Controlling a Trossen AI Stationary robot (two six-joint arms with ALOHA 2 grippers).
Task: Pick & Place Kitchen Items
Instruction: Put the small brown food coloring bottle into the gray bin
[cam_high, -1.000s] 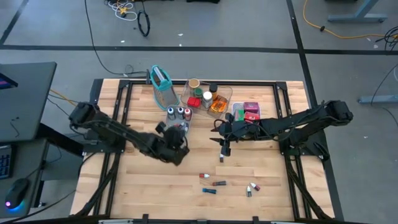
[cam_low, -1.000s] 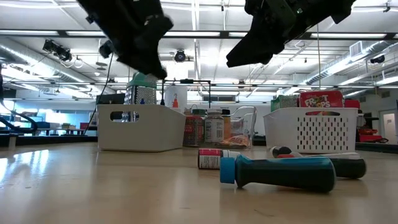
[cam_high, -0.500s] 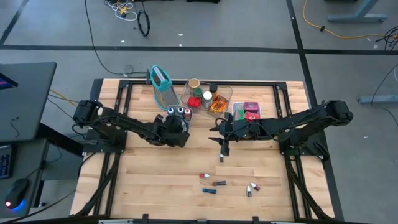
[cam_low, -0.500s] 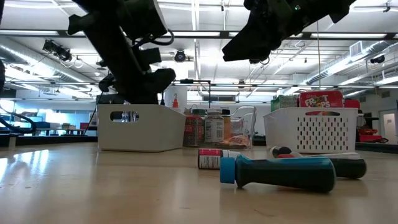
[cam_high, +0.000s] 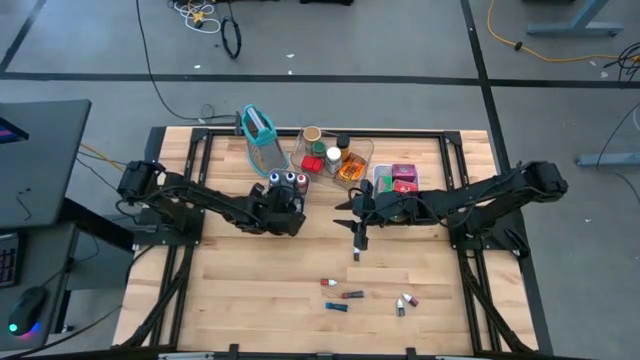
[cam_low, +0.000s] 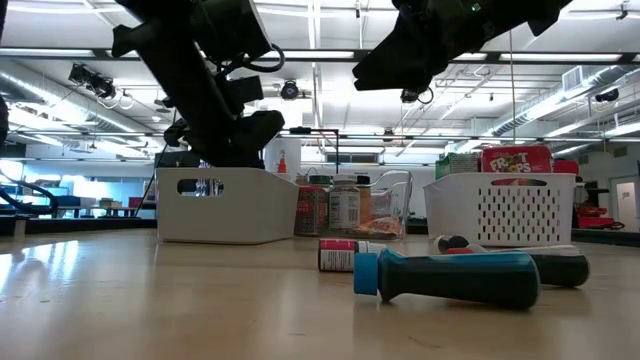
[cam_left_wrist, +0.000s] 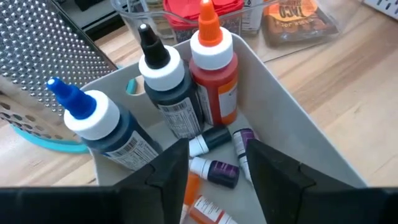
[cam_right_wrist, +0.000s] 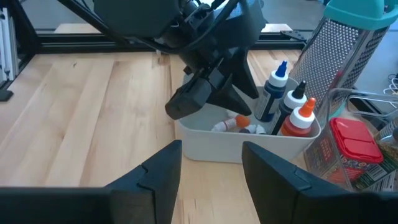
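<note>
Left claw swung in the last second from open bench to the grey tray near the back edge, then settled; hardly any shift over the last half second. Now hanging just above the tray, tips dipping inside the rim in the left wrist view, fingers spread, nothing pinched between them. Below and between them, several vials lying on the tray floor, beside three upright bottles capped blue, black and orange. Probably a drop just made or about to finish; cannot tell which vial, if any, came from this claw.

Right claw near mid-bench, raised, facing the tray; barely moved in the same second. Fingers spread and empty in the right wrist view. Looks like waiting for a turn.

For the task: one more trip to the tray apparently done, more left. Loose vials scattered well apart from the tray, toward the edge opposite it, untouched, alongside a teal-capped one lying flat. Next step likely a lift clear of the rim, minding the bottles close by the fingers, then a reach for the loose vials.
</note>
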